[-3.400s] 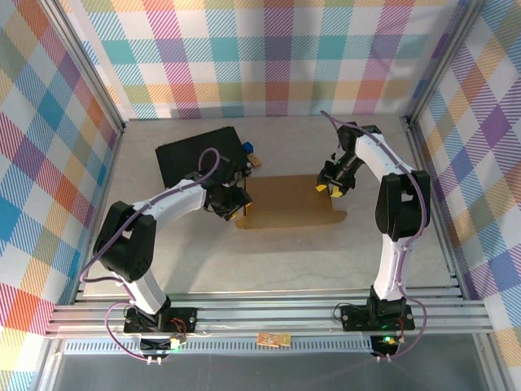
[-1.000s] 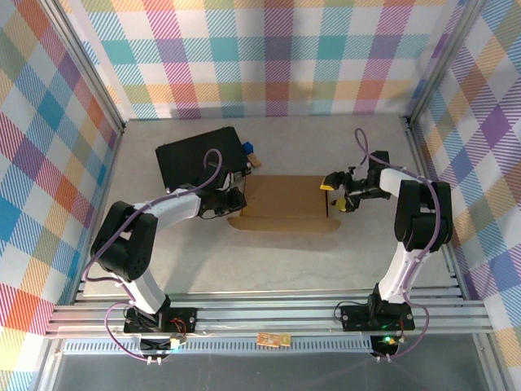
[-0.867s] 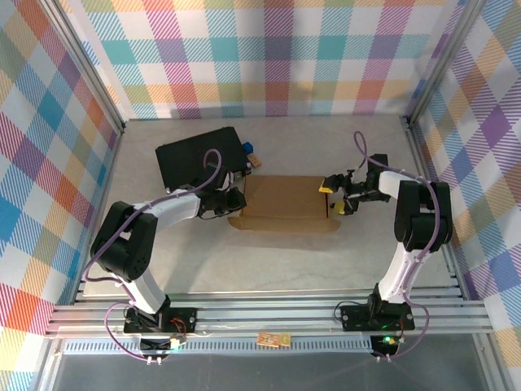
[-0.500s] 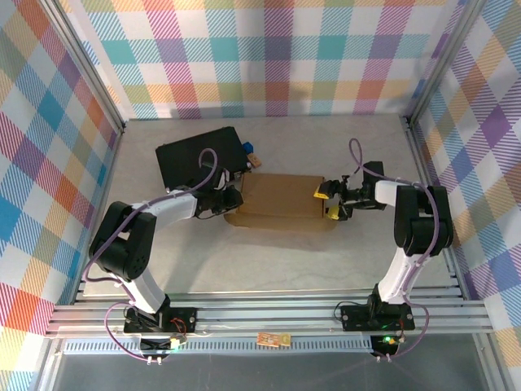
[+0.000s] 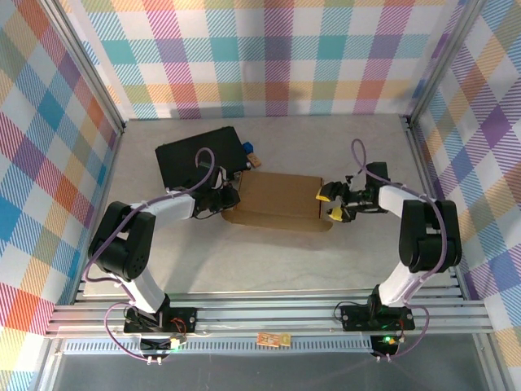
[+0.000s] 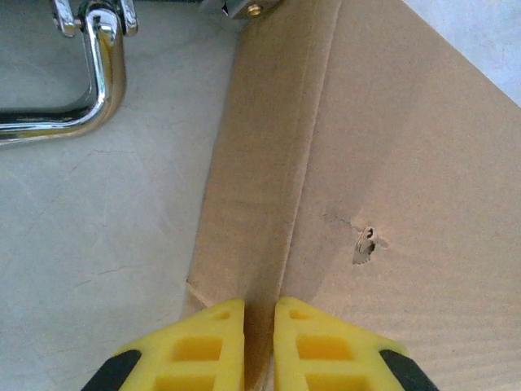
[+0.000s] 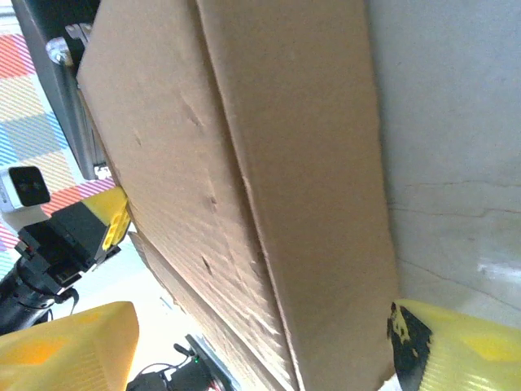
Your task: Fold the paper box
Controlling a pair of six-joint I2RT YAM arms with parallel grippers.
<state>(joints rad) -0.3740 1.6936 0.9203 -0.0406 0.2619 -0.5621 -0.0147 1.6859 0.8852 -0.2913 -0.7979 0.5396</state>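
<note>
The paper box [image 5: 277, 199], plain brown cardboard, lies in the middle of the table with a raised side panel along its near edge. My left gripper [image 5: 230, 198] is at its left end, and the yellow fingers [image 6: 203, 342] stand pinched on the upright cardboard fold [image 6: 260, 212]. At the right end my right gripper [image 5: 329, 204] is open, one finger on each side of the end of the box [image 7: 269, 163]. Its right finger [image 7: 456, 346] sits at the cardboard's edge, while the left finger [image 7: 69, 346] stands apart from it.
A black case [image 5: 199, 155] with a chrome handle [image 6: 89, 81] lies just behind the box's left end, close to my left gripper. A small blue object [image 5: 248, 149] sits by the case's right corner. Plaid walls and metal rails [image 5: 260, 314] enclose the table.
The box has slid and turned a little to the left. My right gripper has opened wider at its right end. My left gripper has drawn left and tightened on the fold.
</note>
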